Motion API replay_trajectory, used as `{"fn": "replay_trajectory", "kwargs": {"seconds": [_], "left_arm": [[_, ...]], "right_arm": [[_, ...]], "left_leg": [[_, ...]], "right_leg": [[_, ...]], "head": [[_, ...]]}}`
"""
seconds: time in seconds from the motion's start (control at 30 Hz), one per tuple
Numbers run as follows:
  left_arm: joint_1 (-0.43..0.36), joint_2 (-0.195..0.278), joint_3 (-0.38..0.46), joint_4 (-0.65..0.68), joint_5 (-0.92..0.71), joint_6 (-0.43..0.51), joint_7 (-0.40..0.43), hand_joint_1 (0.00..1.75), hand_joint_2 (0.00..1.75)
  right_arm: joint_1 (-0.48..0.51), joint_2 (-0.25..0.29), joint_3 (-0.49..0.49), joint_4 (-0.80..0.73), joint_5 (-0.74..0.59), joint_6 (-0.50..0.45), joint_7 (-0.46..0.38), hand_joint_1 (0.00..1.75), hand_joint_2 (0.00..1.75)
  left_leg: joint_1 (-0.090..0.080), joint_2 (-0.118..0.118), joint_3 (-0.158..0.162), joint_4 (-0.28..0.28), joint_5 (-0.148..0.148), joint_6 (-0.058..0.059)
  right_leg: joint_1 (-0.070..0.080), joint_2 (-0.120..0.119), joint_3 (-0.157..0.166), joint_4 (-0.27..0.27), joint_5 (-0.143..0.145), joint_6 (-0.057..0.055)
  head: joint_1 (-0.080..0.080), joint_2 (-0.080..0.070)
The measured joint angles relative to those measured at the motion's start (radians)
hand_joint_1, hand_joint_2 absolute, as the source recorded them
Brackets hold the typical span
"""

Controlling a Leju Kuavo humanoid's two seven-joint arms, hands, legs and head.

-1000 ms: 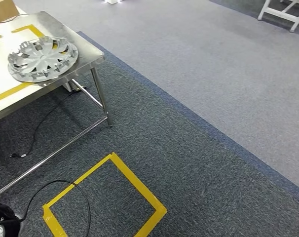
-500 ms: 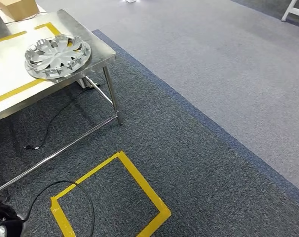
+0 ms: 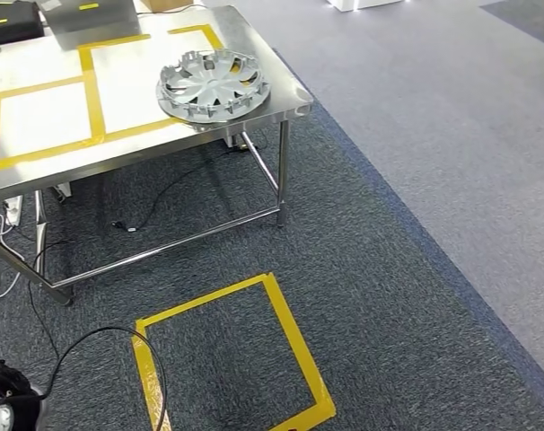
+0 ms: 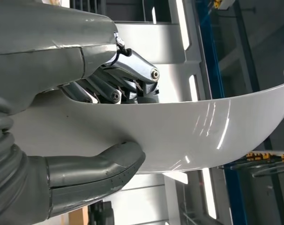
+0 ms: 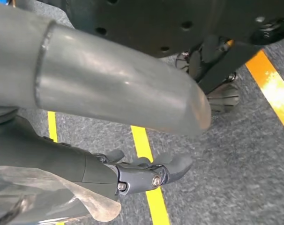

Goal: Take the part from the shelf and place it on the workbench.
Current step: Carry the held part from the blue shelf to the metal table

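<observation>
My left hand (image 4: 56,51) grips a smooth white curved part (image 4: 190,136), the thumb (image 4: 94,171) on one face and the darker fingers (image 4: 133,79) on the other. The part runs on past the picture's edge. Ahead in the head view stands the steel workbench (image 3: 120,153), marked with yellow tape rectangles. A silver wheel cover (image 3: 212,83) lies near its right end. My right hand (image 5: 98,93) hangs over the carpet with its fingers (image 5: 147,173) apart and nothing in them.
A yellow tape square (image 3: 283,314) marks the dark carpet before the bench. A black cable (image 3: 107,337) loops over its left side, and more cables lie under the bench. The bench leg (image 3: 281,180) stands at the near right corner. A black case (image 3: 12,20) sits far left on the bench.
The camera has swung left: the workbench and the floor square have shifted right in the picture, and more of the bench top shows. The wheel cover lies as before.
</observation>
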Motion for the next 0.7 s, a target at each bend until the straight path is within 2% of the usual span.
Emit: {"fn": "replay_trajectory", "kwargs": {"seconds": [0.07, 0.1, 0.13, 0.23, 0.3, 0.33, 0.4, 0.43, 0.47, 0.5, 0.57, 0.6, 0.63, 0.7], "left_arm": [[0.0, 0.0, -0.002, 0.0, -0.002, 0.0, 0.0, 1.75, 1.75], [-0.001, 0.0, -0.003, 0.0, -0.003, 0.0, 0.0, 1.75, 1.75], [-0.001, 0.0, -0.004, 0.0, -0.004, 0.0, 0.001, 1.75, 1.75], [-0.001, 0.0, -0.005, 0.001, -0.005, 0.0, 0.005, 1.75, 1.75], [-0.003, 0.001, -0.005, 0.001, -0.005, 0.0, 0.009, 1.75, 1.75], [-0.004, 0.001, -0.005, 0.001, -0.005, -0.001, 0.011, 1.75, 1.75], [-0.005, 0.002, -0.006, 0.004, -0.005, -0.001, 0.012, 1.75, 1.75], [-0.005, 0.003, -0.006, 0.006, -0.005, -0.001, 0.013, 1.75, 1.75], [-0.005, 0.003, -0.006, 0.007, -0.004, -0.001, 0.013, 1.75, 1.75], [-0.004, 0.003, -0.006, 0.008, -0.004, -0.002, 0.013, 1.75, 1.75], [-0.005, 0.004, -0.006, 0.009, -0.003, -0.002, 0.013, 1.75, 1.75], [-0.006, 0.005, -0.006, 0.009, -0.003, -0.002, 0.013, 1.75, 1.75], [-0.008, 0.005, -0.007, 0.009, -0.004, -0.002, 0.012, 1.75, 1.75], [-0.008, 0.006, -0.007, 0.009, -0.008, 0.0, 0.009, 1.75, 1.75]], "right_arm": [[-0.003, 0.0, 0.0, 0.0, -0.003, -0.006, 0.0, 0.0, 0.0], [-0.004, 0.0, 0.0, 0.0, -0.003, -0.009, 0.0, 0.0, 0.0], [-0.005, 0.0, 0.0, 0.0, -0.003, -0.011, 0.0, 0.0, 0.0], [-0.005, 0.0, 0.0, 0.0, -0.003, -0.013, 0.002, 0.0, 0.0], [-0.005, 0.001, 0.0, 0.0, -0.002, -0.015, 0.004, 0.0, 0.0], [-0.005, 0.001, 0.0, 0.0, -0.001, -0.015, 0.005, 0.0, 0.0], [-0.004, 0.001, 0.0, 0.0, 0.0, -0.015, 0.008, 0.0, 0.0], [-0.004, 0.002, 0.0, 0.0, 0.0, -0.015, 0.009, 0.0, 0.0], [-0.003, 0.002, 0.0, 0.0, 0.0, -0.014, 0.01, 0.0, 0.0], [-0.004, 0.002, 0.0, 0.0, 0.0, -0.014, 0.01, 0.0, 0.0], [-0.004, 0.002, 0.0, 0.0, 0.001, -0.013, 0.01, 0.0, 0.0], [-0.005, 0.002, 0.0, 0.0, 0.002, -0.013, 0.01, 0.0, 0.0], [-0.005, 0.002, 0.0, 0.0, 0.003, -0.013, 0.01, 0.0, 0.0], [-0.003, 0.003, 0.0, 0.0, 0.005, -0.013, 0.01, 0.0, 0.0]], "left_leg": [[-0.001, -0.008, 0.004, 0.002, -0.005, -0.005], [-0.002, -0.011, 0.005, 0.004, -0.007, -0.009], [-0.003, -0.013, 0.004, 0.005, -0.009, -0.014], [-0.003, -0.015, 0.002, 0.006, -0.011, -0.028], [-0.002, -0.007, -0.009, 0.037, -0.034, -0.039], [0.0, 0.0, -0.027, 0.082, -0.061, -0.045], [0.003, 0.008, -0.087, 0.214, -0.124, -0.054], [0.004, 0.009, -0.113, 0.268, -0.141, -0.056], [0.006, 0.009, -0.124, 0.289, -0.139, -0.057], [0.006, 0.009, -0.116, 0.27, -0.117, -0.057], [0.006, 0.015, -0.054, 0.14, -0.046, -0.052], [0.005, 0.019, -0.023, 0.074, -0.024, -0.049], [0.003, 0.022, -0.003, 0.028, -0.014, -0.044], [0.0, 0.021, 0.005, -0.001, -0.021, -0.03]], "right_leg": [[0.0, 0.005, 0.052, -0.14, 0.08, -0.006], [0.0, 0.009, 0.079, -0.202, 0.106, -0.009], [0.001, 0.013, 0.096, -0.24, 0.118, -0.013], [0.001, 0.014, 0.106, -0.257, 0.121, -0.024], [-0.002, 0.01, 0.11, -0.262, 0.123, -0.036], [-0.004, 0.007, 0.112, -0.264, 0.124, -0.041], [-0.004, 0.002, 0.114, -0.263, 0.121, -0.045], [-0.004, -0.001, 0.114, -0.263, 0.12, -0.046], [-0.003, -0.002, 0.115, -0.263, 0.119, -0.045], [-0.003, -0.003, 0.117, -0.263, 0.117, -0.044], [-0.003, -0.004, 0.124, -0.263, 0.113, -0.04], [-0.001, -0.004, 0.126, -0.262, 0.11, -0.037], [0.0, -0.004, 0.127, -0.263, 0.107, -0.031], [0.003, -0.006, 0.129, -0.26, 0.112, -0.016]], "head": [[0.0, 0.0], [0.0, 0.0], [-0.001, 0.0], [-0.001, 0.0], [-0.005, 0.0], [-0.007, 0.0], [-0.01, 0.0], [-0.01, 0.0], [-0.011, 0.0], [-0.011, 0.0], [-0.011, 0.0], [-0.011, 0.0], [-0.01, 0.0], [-0.01, 0.0]]}}
